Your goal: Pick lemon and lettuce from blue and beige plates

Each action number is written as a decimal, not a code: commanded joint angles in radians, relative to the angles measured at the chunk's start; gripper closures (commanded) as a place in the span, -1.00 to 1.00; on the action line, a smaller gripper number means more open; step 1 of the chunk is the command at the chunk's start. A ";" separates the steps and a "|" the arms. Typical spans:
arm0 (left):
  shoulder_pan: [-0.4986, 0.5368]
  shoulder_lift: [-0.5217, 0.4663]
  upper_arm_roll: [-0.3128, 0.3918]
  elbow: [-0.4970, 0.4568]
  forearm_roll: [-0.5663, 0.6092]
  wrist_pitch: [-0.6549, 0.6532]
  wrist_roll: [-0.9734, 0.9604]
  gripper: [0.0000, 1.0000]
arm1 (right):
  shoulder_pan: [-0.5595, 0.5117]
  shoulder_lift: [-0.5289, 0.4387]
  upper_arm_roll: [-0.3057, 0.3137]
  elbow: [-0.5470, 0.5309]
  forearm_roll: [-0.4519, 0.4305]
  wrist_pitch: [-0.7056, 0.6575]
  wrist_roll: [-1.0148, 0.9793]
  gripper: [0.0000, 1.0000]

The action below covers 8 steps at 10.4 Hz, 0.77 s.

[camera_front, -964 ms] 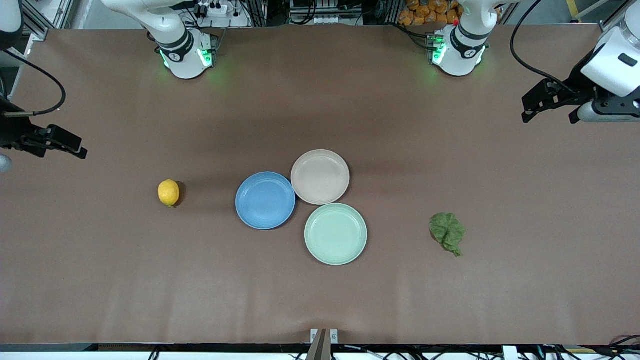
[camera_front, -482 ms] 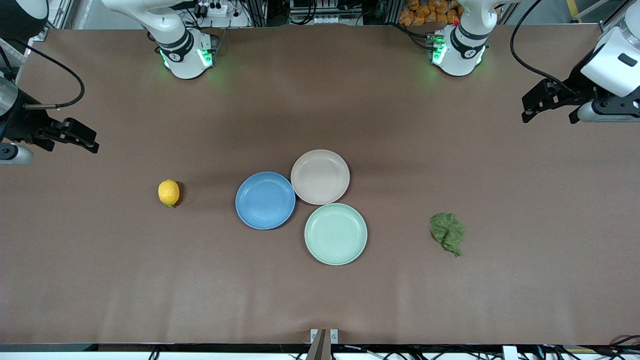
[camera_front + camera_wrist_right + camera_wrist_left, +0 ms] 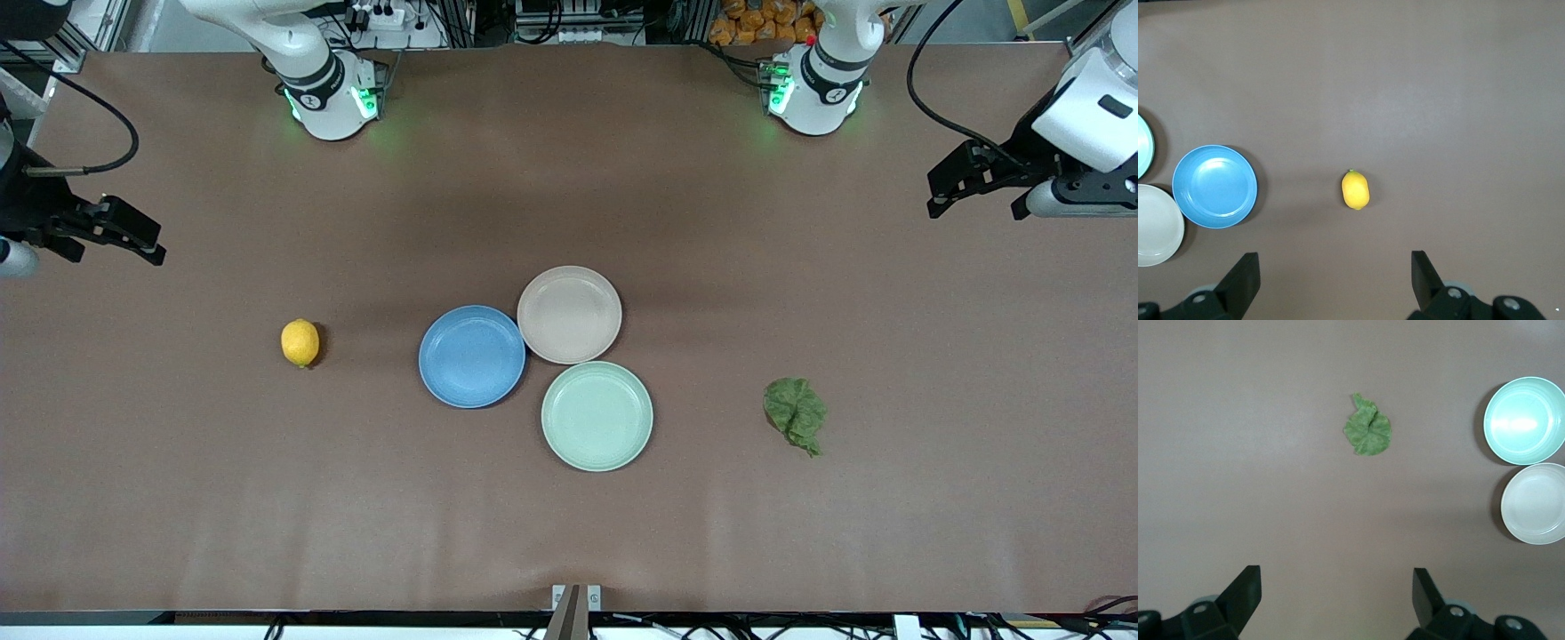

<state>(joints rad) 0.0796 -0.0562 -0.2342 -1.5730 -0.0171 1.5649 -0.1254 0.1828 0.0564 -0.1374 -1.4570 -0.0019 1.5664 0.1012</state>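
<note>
The yellow lemon (image 3: 300,342) (image 3: 1355,189) lies on the bare table, toward the right arm's end from the blue plate (image 3: 471,356) (image 3: 1215,187). The beige plate (image 3: 569,314) (image 3: 1537,503) (image 3: 1155,227) touches the blue one; both hold nothing. The dark green lettuce (image 3: 794,413) (image 3: 1367,430) lies on the table toward the left arm's end. My right gripper (image 3: 153,249) (image 3: 1335,267) hangs open over the table's edge at the right arm's end, apart from the lemon. My left gripper (image 3: 933,196) (image 3: 1337,583) hangs open over the left arm's end, apart from the lettuce.
A mint-green plate (image 3: 597,415) (image 3: 1525,420) sits against the beige one, nearer to the front camera. The arm bases (image 3: 333,98) (image 3: 813,89) stand along the table's back edge.
The right gripper has shifted a little over its end of the table. The left arm, plates, lemon and lettuce have not moved.
</note>
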 commanded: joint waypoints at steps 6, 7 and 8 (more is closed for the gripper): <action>0.003 -0.011 -0.005 -0.002 -0.024 -0.002 0.006 -1.00 | -0.002 0.000 0.004 0.001 -0.003 -0.046 0.014 -1.00; 0.003 -0.011 -0.005 -0.002 -0.024 -0.002 0.006 -1.00 | -0.002 0.000 0.004 0.000 -0.003 -0.069 0.018 -1.00; 0.003 -0.011 -0.005 -0.002 -0.024 -0.002 0.006 -1.00 | -0.002 0.000 0.004 0.000 -0.001 -0.075 0.018 -1.00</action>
<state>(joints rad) 0.0787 -0.0562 -0.2375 -1.5730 -0.0183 1.5649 -0.1254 0.1828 0.0591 -0.1375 -1.4584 -0.0019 1.5096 0.1024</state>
